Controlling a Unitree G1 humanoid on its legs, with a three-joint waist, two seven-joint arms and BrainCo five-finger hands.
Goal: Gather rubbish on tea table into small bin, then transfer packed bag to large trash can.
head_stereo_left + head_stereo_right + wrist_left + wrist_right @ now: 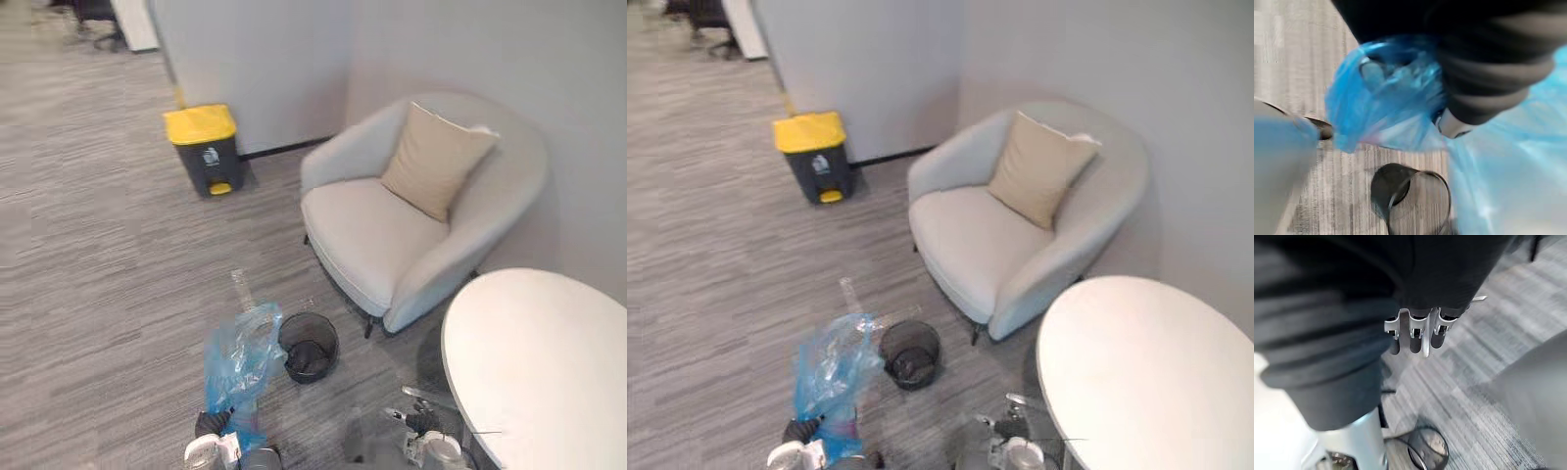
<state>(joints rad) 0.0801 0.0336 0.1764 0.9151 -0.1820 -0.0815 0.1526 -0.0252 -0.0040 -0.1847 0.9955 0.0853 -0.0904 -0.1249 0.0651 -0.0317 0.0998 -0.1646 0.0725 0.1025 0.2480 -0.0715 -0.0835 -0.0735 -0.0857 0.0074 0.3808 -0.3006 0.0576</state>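
Left hand [212, 424] seemingly clenched on the blue bag [238, 360], I'd carry it high past the mesh bin [310, 346] to the yellow-lidded can [205, 147].

My left hand [211, 424] near, gripping the blue bag [240, 362], small black bin [331, 352] just right of it, yellow-lidded trash can [206, 147] far left, white table [539, 352] near right.

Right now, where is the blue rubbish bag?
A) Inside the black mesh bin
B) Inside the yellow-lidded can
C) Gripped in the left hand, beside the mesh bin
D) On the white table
C: the blue bag is bunched in the left hand, out of the black mesh bin and well short of the yellow-lidded can.
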